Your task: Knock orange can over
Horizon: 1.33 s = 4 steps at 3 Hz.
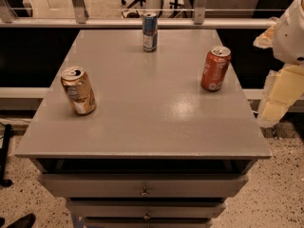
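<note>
The orange can (78,90), pale golden-orange with whitish label patches and a silver top, stands upright near the left edge of the grey table top (152,113). My gripper (279,96) hangs at the right edge of the view, beyond the table's right side and well above its top. It is far from the orange can and touches nothing.
A deeper red-orange can (215,68) stands upright near the table's right edge, closest to my arm. A slim blue-and-silver can (150,31) stands at the back centre. The table has drawers (144,190) in front. A railing (142,22) runs behind it.
</note>
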Each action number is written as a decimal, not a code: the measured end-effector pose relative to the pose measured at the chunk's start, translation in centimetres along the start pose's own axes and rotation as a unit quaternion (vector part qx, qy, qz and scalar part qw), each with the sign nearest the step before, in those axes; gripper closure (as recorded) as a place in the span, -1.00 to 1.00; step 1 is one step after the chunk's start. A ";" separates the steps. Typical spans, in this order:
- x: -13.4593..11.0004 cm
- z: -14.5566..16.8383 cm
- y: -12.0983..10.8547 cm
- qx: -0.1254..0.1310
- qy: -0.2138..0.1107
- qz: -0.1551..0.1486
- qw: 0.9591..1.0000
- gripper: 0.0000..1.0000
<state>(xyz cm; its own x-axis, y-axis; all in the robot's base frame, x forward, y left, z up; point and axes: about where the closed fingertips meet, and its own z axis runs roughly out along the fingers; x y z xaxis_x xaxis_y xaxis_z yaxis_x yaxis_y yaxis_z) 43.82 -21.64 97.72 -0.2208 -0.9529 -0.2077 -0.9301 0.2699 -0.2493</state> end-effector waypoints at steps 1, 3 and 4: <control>0.0 0.0 0.0 0.000 0.000 0.000 1.000 -1.00; -6.6 3.5 2.2 -0.040 -0.092 0.014 0.995 -1.00; -12.5 5.1 2.7 -0.058 -0.156 0.033 0.985 -1.00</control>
<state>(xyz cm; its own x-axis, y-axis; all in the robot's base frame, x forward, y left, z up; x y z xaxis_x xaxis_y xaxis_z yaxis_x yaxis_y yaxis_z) 45.56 -8.30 94.81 -0.1973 -0.8399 -0.5056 -0.9479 0.2951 -0.1203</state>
